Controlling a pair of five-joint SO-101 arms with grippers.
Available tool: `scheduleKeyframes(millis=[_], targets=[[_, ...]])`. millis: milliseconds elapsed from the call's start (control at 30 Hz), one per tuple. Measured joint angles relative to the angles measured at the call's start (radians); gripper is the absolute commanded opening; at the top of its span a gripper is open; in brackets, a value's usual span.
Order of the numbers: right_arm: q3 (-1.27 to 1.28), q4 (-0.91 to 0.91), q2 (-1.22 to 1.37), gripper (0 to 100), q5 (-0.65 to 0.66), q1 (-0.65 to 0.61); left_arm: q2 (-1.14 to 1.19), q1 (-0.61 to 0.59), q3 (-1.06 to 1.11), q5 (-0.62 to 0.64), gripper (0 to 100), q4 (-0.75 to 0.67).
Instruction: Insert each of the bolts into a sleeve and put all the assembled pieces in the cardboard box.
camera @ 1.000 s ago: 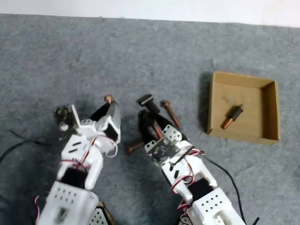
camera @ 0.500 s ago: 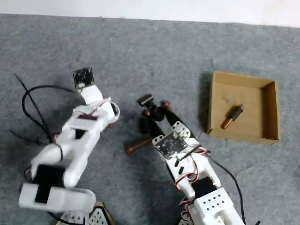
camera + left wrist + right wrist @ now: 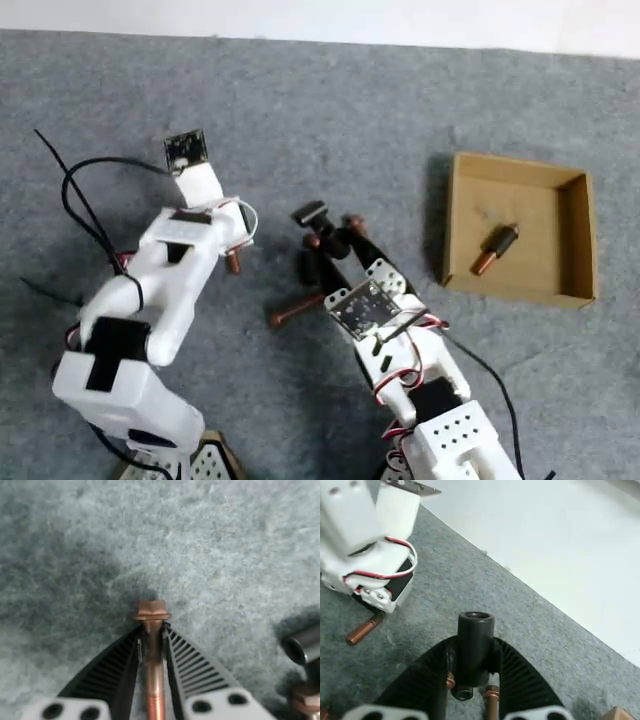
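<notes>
1. Grey carpet covers the table, and a white strip runs along its far edge.
2. Nearest to the arm bases, a loose bolt lies flat on the carpet between the two arms.
3. A little farther, the right gripper is closed around a black sleeve. The sleeve sticks out past the fingertips, with its open end facing up. Two other bolts show just under this gripper.
4. Beside it, the left gripper points down at the carpet and clamps a copper bolt by the shank. The head is just beyond the fingertips.
5. Well apart to the right stands the box. One assembled piece lies inside it, slanted.
</notes>
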Motion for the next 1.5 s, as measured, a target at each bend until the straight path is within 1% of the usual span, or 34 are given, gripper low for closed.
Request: scheduleKeyframes(millis=[233, 400, 967, 1133, 1200, 1267, 1500], targets=[[0.0, 0.0, 0.0, 0.5, 0.0, 0.0, 0.118, 0.0, -0.193, 0.0, 1, 0.196], [0.0, 0.0, 0.0, 0.5, 0.0, 0.0, 0.158, 0.0, -0.267, 0.0, 1, 0.272], [0.0, 0.0, 0.0, 0.5, 0.0, 0.0, 0.157, 0.002, -0.273, -0.002, 0, 0.284], [0.0, 0.0, 0.0, 0.5, 0.0, 0.0, 0.06, 0.002, -0.189, -0.002, 0, 0.284], [0.0, 0.0, 0.0, 0.5, 0.0, 0.0, -0.017, 0.002, -0.118, -0.002, 0, 0.256], [0.0, 0.0, 0.0, 0.5, 0.0, 0.0, -0.11, 0.002, -0.026, -0.002, 0, 0.187], [0.0, 0.0, 0.0, 0.5, 0.0, 0.0, -0.471, 0.0, 0.356, -0.002, 0, -0.17]])
